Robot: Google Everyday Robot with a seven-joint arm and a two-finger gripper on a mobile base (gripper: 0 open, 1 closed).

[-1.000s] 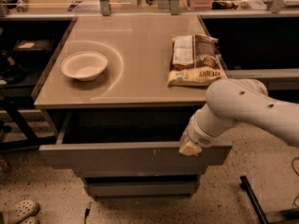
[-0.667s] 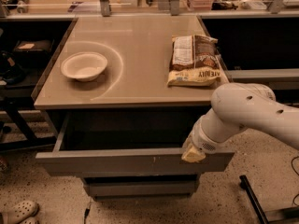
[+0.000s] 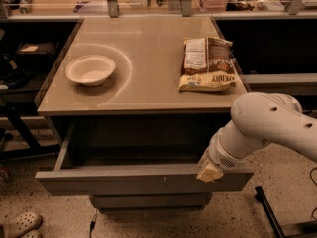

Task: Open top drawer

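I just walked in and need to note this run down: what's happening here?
The robot's arm reaches in from the right, with its gripper at the top edge of the top drawer front, near its right end. The drawer stands pulled well out from under the counter, its inside in view. A white bowl and a snack bag lie on the counter.

One high view from the front
We look down closely over drawer (image 3: 143,181) and table (image 3: 148,83); gripper (image 3: 208,171) at near right.

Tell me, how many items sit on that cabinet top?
2: a white bowl at left, a snack bag at right. The end effector is at the open top drawer's right front.
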